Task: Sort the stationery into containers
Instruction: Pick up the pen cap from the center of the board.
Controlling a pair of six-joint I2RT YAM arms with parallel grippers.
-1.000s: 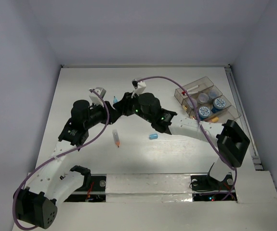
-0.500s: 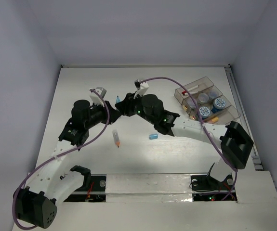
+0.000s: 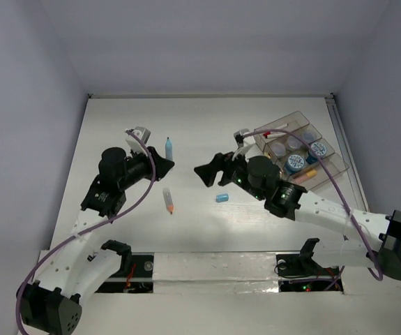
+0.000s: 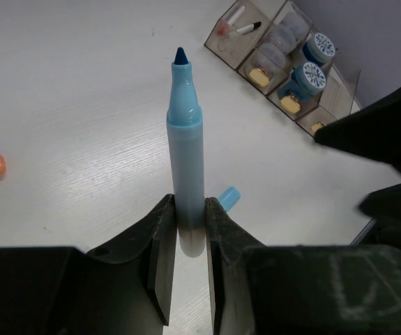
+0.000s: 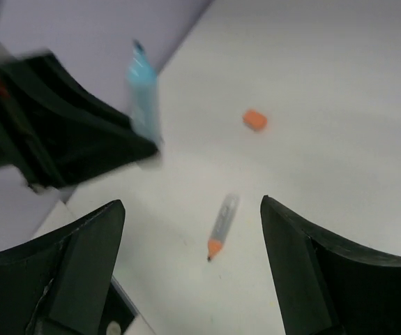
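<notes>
My left gripper (image 3: 164, 166) is shut on the lower end of a light-blue marker (image 3: 167, 147), which stands upright with its uncapped tip up. In the left wrist view the marker (image 4: 185, 139) sits squarely between the fingers of the left gripper (image 4: 188, 225). My right gripper (image 3: 203, 174) hangs open and empty to the right of it, apart from the marker. Below the open right gripper (image 5: 192, 204) lies an orange-tipped marker (image 5: 222, 226) on the table. The clear divided tray (image 3: 299, 117) stands at the far right.
A light-blue cap (image 3: 222, 197) lies between the arms, and the orange-tipped marker (image 3: 168, 200) lies left of it. A small orange stub (image 5: 254, 119) rests farther out. The tray holds blue-lidded jars (image 3: 317, 149) and thin pens (image 4: 245, 28).
The right gripper has opened, let go of the light-blue marker and drawn back to the right. The left gripper stays shut on the marker, in about the same place.
</notes>
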